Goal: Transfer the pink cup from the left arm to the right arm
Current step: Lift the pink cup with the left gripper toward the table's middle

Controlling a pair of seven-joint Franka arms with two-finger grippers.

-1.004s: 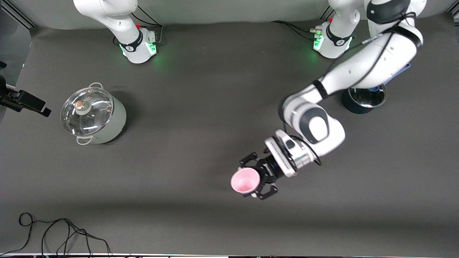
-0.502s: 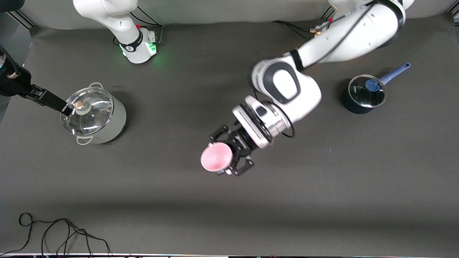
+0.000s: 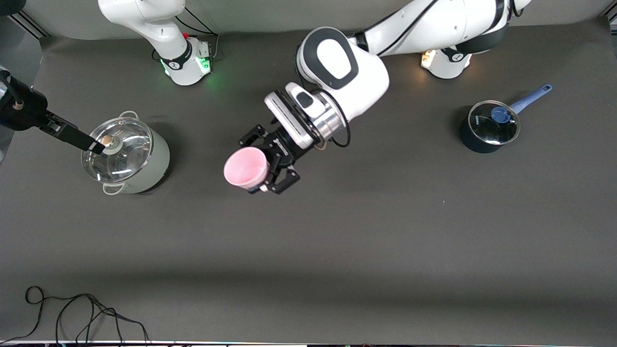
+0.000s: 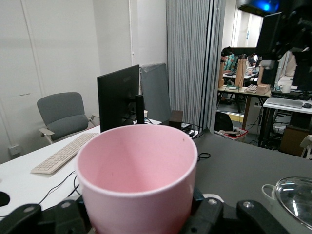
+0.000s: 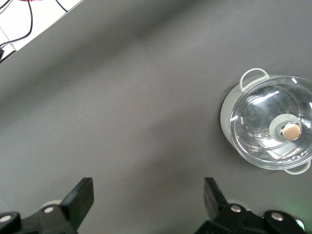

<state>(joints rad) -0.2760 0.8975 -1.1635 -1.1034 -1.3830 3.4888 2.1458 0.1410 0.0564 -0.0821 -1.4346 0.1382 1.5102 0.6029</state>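
Your left gripper (image 3: 266,167) clamps the pink cup (image 3: 246,168) sideways, body exposed beside the lidded pot (image 3: 126,155), so your right gripper's (image 3: 91,146) wide-spread fingers can take it.

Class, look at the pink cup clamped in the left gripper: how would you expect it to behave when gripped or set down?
The pink cup looks like thin, smooth plastic, so probably light and a bit slippery. It seems to keep its round mouth in the left gripper, suggesting fair stiffness. Tapered and handleless, it might tip or roll if released sideways.

Dark grey counter (image 3: 337,250): lidded green pot (image 3: 126,155) toward the right arm's end, blue saucepan (image 3: 489,126) toward the left arm's, cable (image 3: 72,313) nearest the camera.
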